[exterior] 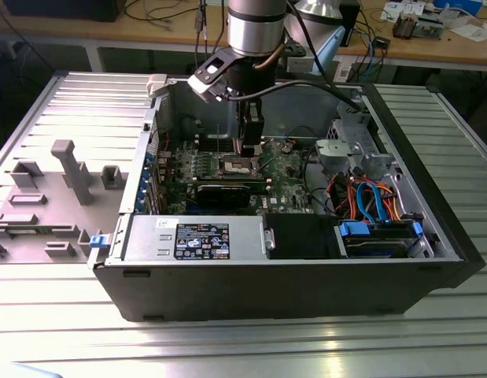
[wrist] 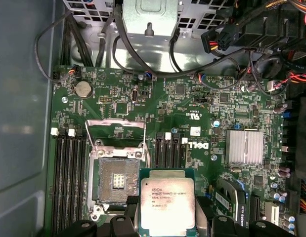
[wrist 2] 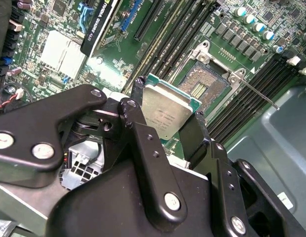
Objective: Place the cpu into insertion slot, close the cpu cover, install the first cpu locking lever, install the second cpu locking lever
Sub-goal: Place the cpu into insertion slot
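- Arm point(exterior: 255, 24) reaches down into an open computer case point(exterior: 267, 291) lying on a ribbed metal desk point(exterior: 243, 346).
- Hand point(wrist 2: 167, 106) is clamped on the cpu point(wrist 2: 165, 111): two black fingers point(wrist 2: 196, 133) press on opposite edges, silvery face toward the camera. The same grip shows in the first wrist view, hand point(wrist: 166, 210) around cpu point(wrist: 166, 200).
- Cpu is not seated. It hangs over the green motherboard point(wrist: 192, 98), just beside the insertion slot point(wrist: 115, 180). Height above the board cannot be judged.
- Slot stands open in both wrist views, its contact field bare point(wrist 2: 204, 84).
- Cpu cover point(wrist: 115, 121) is swung up and back from the slot; its thin frame is hard to separate from the board behind.
- One thin wire locking lever point(wrist 2: 256, 93) juts out unlatched past the slot's corner. A second lever cannot be told apart.
- Memory slots point(wrist: 68, 177) flank the slot.
- Cpu's far edge and the finger bases are cut off at the edge of the first wrist view.
- In the exterior view, hand point(exterior: 247, 148) sits low over the slot point(exterior: 235, 165); the grip is too small to make out there.
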{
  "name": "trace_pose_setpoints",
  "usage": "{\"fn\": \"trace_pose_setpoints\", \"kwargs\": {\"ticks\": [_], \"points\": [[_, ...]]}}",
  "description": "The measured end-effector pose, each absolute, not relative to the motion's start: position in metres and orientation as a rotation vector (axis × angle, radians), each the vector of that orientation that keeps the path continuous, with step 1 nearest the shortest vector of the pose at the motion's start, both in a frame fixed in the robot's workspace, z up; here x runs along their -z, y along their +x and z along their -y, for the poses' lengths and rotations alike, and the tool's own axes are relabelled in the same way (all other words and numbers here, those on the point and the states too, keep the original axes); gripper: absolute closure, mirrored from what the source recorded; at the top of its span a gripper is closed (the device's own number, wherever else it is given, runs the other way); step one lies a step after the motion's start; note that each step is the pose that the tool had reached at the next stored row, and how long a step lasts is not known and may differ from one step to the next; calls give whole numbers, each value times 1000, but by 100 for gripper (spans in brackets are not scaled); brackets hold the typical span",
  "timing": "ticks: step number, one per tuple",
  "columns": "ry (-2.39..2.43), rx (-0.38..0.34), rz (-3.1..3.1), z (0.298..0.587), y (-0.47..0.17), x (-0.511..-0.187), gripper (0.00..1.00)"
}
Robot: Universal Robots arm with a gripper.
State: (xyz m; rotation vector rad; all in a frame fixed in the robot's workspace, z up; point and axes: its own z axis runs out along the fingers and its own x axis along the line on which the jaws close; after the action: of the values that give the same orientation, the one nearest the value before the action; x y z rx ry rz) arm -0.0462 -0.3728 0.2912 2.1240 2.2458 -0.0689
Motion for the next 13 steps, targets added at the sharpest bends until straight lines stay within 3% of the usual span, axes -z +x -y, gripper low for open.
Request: {"fn": "trace_pose_setpoints", "kwargs": {"ticks": [13], "points": [[2124,69,-2246,371,-47,-284,46]]}}
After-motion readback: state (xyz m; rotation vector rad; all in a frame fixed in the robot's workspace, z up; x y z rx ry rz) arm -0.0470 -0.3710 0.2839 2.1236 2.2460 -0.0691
